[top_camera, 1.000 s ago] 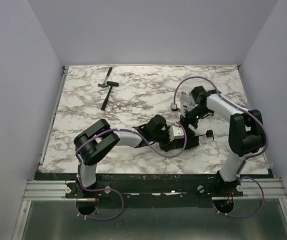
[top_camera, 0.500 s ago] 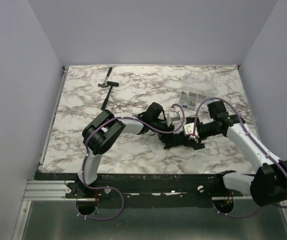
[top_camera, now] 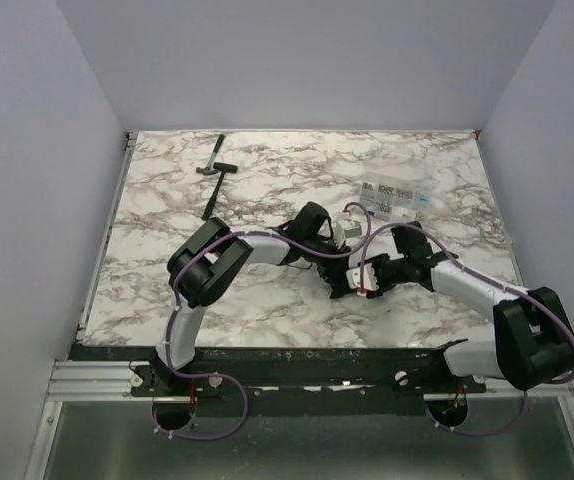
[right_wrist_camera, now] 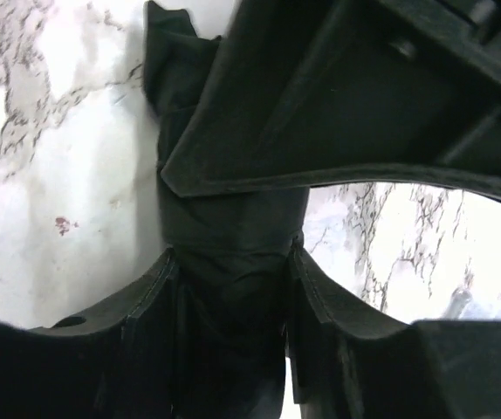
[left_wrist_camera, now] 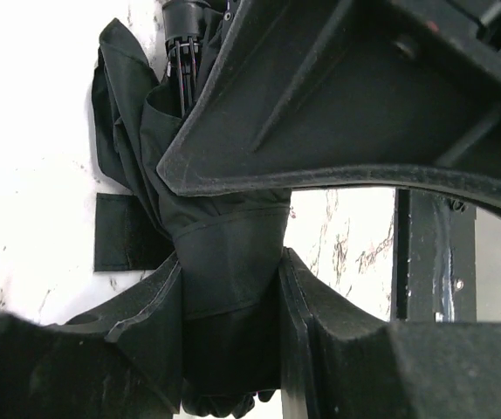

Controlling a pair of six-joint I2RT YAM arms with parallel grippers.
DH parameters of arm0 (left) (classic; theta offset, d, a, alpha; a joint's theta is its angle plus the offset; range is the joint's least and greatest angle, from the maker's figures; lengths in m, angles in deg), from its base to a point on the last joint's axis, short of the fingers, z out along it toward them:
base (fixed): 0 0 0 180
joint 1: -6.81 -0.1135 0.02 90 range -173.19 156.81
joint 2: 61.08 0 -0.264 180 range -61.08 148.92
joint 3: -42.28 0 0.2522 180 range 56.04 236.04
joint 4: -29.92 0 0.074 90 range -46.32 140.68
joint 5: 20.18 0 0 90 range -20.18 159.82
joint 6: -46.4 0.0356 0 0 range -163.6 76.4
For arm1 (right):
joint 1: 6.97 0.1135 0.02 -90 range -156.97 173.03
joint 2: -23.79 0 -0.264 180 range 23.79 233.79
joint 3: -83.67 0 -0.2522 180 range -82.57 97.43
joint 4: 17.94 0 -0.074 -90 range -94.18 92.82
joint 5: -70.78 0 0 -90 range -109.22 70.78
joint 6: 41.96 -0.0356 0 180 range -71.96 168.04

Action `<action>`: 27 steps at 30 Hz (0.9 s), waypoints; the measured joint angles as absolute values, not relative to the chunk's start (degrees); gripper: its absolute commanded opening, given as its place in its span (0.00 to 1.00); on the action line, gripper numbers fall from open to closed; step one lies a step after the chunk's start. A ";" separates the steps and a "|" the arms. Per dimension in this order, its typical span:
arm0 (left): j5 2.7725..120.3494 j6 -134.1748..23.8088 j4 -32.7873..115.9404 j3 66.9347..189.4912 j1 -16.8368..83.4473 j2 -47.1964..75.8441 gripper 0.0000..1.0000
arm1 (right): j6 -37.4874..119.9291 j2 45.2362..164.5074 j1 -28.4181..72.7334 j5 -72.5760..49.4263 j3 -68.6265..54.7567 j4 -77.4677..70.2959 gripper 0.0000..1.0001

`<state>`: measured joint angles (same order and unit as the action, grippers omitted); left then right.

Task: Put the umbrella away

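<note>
Standing by the marble table (top_camera: 157,250), I see a small hammer (top_camera: 213,190) lying out at eleven o'clock, well apart from the work. Just off the middle, toward four o'clock, both arms meet over the umbrella (left_wrist_camera: 220,253), which lies furled on the marble.

The left gripper (left_wrist_camera: 229,292) is clenched across the bundled canopy at its wrap band. A loose closure tab (left_wrist_camera: 120,244) sticks out at nine o'clock in that wrist view, and the folded ribs (left_wrist_camera: 181,52) show at twelve.

Just beside it, the right gripper (right_wrist_camera: 233,292) looks clamped on the dark cloth too, a finger pressed to each side.

A clear compartment box rests at two o'clock.

I'd judge the umbrella light, with soft, slick cloth over a stiff core. Pinching cloth alone would let it slide or bunch, so squeeze through to the ribs.
</note>
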<state>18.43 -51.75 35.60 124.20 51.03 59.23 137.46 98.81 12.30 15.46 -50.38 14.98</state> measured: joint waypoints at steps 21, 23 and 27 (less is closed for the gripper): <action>51.60 -52.09 6.91 84.88 49.57 16.94 0.97 | 125.51 126.70 12.98 18.00 -19.46 44.88 0.15; 50.64 -48.47 5.24 81.89 49.59 15.45 0.96 | 123.67 129.09 12.71 19.09 -17.18 47.26 0.15; 50.29 -39.07 8.72 79.94 54.36 13.48 0.95 | 120.22 133.20 12.69 21.58 -13.99 52.68 0.15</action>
<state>50.29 -39.07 8.72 79.94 54.36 13.48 120.22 133.20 12.69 21.58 -13.99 52.68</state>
